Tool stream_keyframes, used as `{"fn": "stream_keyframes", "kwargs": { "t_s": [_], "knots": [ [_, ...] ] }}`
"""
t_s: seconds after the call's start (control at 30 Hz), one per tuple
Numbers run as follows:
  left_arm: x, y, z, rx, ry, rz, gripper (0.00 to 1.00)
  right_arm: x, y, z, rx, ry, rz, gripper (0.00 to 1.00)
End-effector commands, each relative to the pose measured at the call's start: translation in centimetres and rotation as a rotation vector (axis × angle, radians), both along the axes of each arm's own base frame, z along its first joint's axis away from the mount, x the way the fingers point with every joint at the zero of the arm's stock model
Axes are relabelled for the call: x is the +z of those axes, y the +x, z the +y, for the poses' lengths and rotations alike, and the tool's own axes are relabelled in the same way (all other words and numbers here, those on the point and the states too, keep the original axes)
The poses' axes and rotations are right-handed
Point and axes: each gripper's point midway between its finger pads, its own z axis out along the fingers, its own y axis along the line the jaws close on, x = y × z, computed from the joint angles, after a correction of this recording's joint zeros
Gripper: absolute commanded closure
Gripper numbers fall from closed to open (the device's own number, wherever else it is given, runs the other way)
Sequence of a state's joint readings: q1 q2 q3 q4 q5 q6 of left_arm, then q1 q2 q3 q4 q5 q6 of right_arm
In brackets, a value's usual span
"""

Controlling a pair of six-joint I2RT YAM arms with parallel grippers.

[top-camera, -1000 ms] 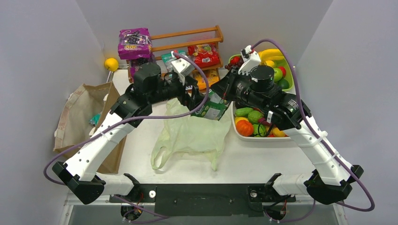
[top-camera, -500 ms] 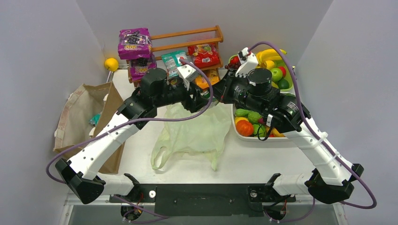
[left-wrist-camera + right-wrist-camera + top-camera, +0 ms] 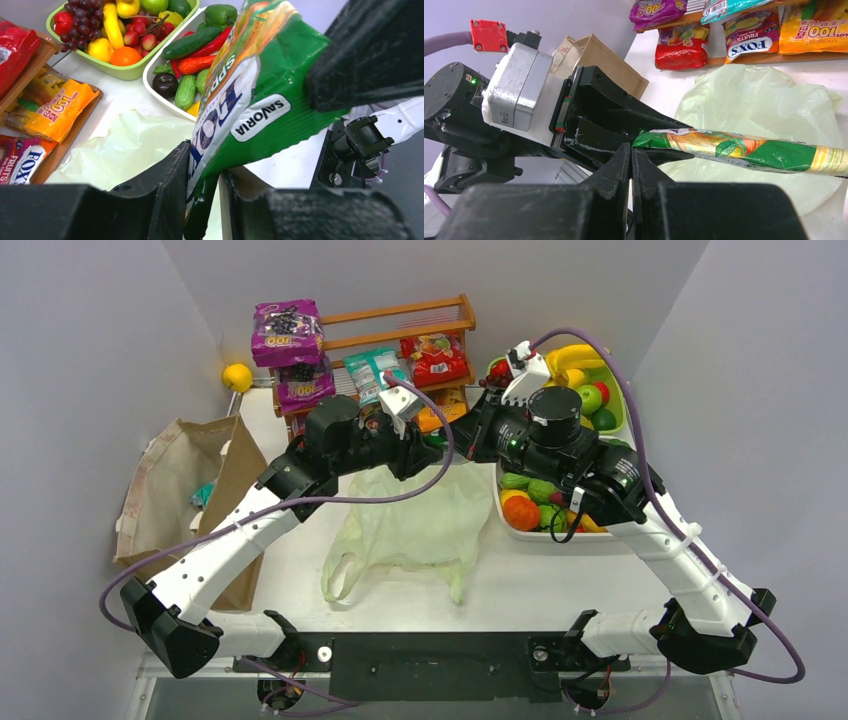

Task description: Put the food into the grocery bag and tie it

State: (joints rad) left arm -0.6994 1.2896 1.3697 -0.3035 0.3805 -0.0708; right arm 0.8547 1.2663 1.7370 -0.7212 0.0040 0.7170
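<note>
Top external view: nearest, the grocery bag [image 3: 410,530] lies flat, seemingly empty and untied. Above it, the left gripper [image 3: 206,167] and right gripper [image 3: 630,150] both pinch one green snack packet [image 3: 250,100]. Beyond, the fruit trays [image 3: 560,536] remain full.

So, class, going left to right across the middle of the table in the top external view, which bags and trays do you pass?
brown paper bag → grocery bag → white tray of vegetables
</note>
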Motion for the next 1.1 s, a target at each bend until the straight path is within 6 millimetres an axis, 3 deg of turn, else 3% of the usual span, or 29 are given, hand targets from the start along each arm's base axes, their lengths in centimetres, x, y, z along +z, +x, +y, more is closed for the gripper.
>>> {"fn": "stream_keyframes", "kwargs": {
  "t_s": [0.0,0.2,0.3,0.57,0.8,0.87,0.93,1.0,1.07],
  "knots": [
    [3.2,-1.0,0.2,-0.026,-0.099,-0.08,0.78,3.6,-1.1,0.5,0.037,0.105,-0.062,1.0],
    [3.3,-2.3,0.5,-0.065,-0.116,-0.084,0.58,3.1,-0.9,0.7,0.033,0.097,-0.055,1.0],
    [3.5,-3.0,0.6,-0.087,-0.132,-0.092,0.56,2.9,-0.8,0.9,0.037,0.097,-0.05,1.0],
    [4.1,-4.7,0.6,-0.142,-0.188,-0.071,1.0,2.2,-0.8,1.8,0.059,0.111,-0.032,1.0],
    [4.3,-3.8,2.7,0.023,-0.187,-0.013,1.0,1.4,-0.3,1.9,0.057,0.072,-0.039,1.0],
    [4.4,-3.7,3.7,0.077,-0.182,-0.007,1.0,1.1,-0.1,1.5,0.041,0.048,-0.043,0.94],
    [4.6,-3.6,4.7,0.129,-0.184,-0.005,1.0,0.7,0.0,1.2,0.031,0.027,-0.044,0.7],
    [4.5,-3.4,5.7,0.184,-0.176,0.001,1.0,0.4,0.3,0.6,0.006,0.005,-0.048,0.55],
    [4.5,-3.1,7.0,0.256,-0.172,0.007,1.0,0.0,0.5,0.1,-0.011,-0.02,-0.052,0.47]
  ]
}}
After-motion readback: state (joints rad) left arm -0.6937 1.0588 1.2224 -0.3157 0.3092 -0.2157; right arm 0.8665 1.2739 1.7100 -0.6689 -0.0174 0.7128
